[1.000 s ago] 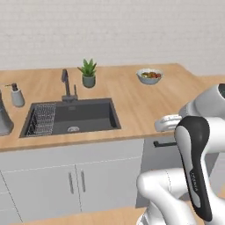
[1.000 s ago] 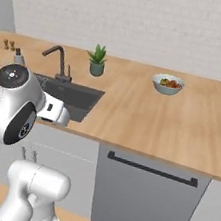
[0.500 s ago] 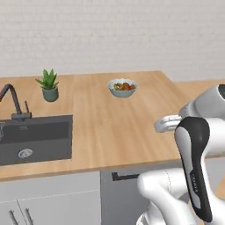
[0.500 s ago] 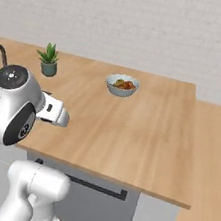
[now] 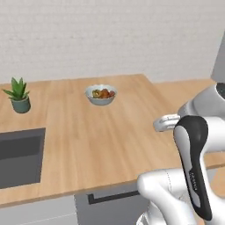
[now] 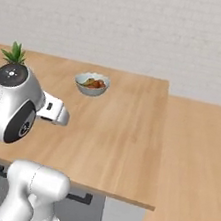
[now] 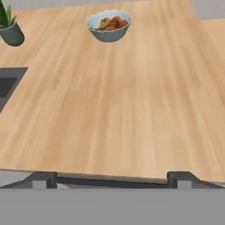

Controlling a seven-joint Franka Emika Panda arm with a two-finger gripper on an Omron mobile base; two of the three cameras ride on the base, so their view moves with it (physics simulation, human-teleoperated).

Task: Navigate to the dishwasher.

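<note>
— Shifted, has it? What differs from half a second back?

— Everything slides left across both base views, so the camera and base have travelled to the right along the counter; the objects themselves sit where they were. The sink (image 5: pixel 19 156) is now cut off at the left edge of the left base view, with just its dark basin corner showing, and the faucet has left the picture.

— Where is the dishwasher?

— Under the wooden countertop (image 5: pixel 101 145), directly ahead of the robot. In the left base view the dishwasher (image 5: pixel 110 206) shows as a mid-grey front below the counter edge, its black handle slot (image 5: pixel 107 197) just beneath the wood. In the right base view the same front (image 6: pixel 83 212) sits behind the arm's lower links, near the counter's right end. The hand view looks down past the counter lip, with the dark handle bar (image 7: pixel 112 179) running along the bottom.

— And on the counter?

— A bowl of fruit (image 5: pixel 100 94) stands toward the back, well apart from a small potted plant (image 5: pixel 18 95) at the left. The plant is near the sink's far corner.

— The gripper?

— I cannot tell whether its jaws are parted or closed; the pictures do not show the fingertips clearly.
</note>
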